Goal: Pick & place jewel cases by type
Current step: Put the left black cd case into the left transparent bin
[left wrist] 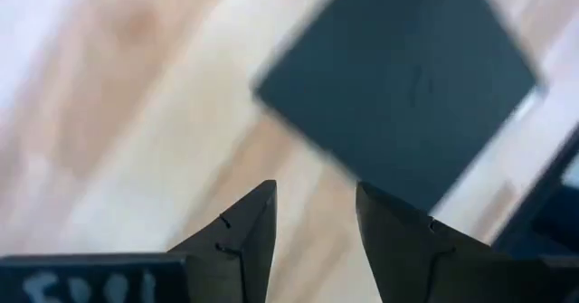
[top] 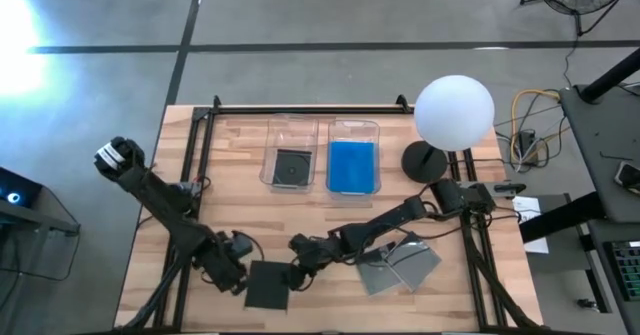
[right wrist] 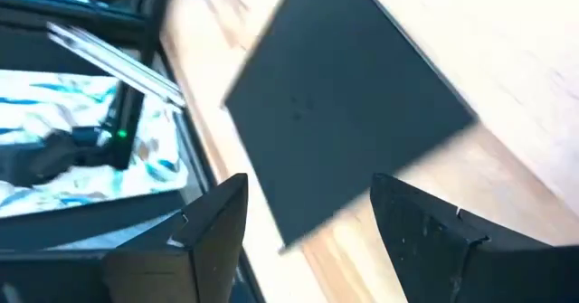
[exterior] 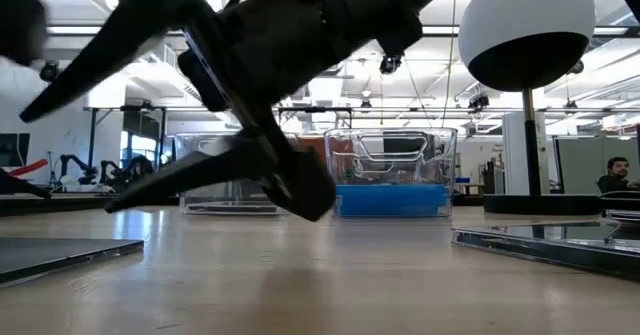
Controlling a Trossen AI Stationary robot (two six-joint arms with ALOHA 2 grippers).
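Note:
A dark jewel case (top: 267,286) lies flat on the wood near the table's near edge. My left gripper (top: 243,277) is open just left of it; in the left wrist view the case (left wrist: 398,86) lies ahead of the open fingers (left wrist: 312,194). My right gripper (top: 294,271) is open at the case's far right corner, with the case (right wrist: 344,113) ahead of its fingers (right wrist: 308,185). Two grey cases (top: 400,265) lie overlapping to the right. One dark case (top: 291,166) lies in the left bin, and blue cases (top: 352,165) are in the right bin.
Two clear bins (top: 290,133) (top: 353,127) stand side by side at the table's far middle. A lamp with a white globe (top: 453,110) and a dark round base (top: 425,162) stands on the far right. Bare wood lies between the bins and the grippers.

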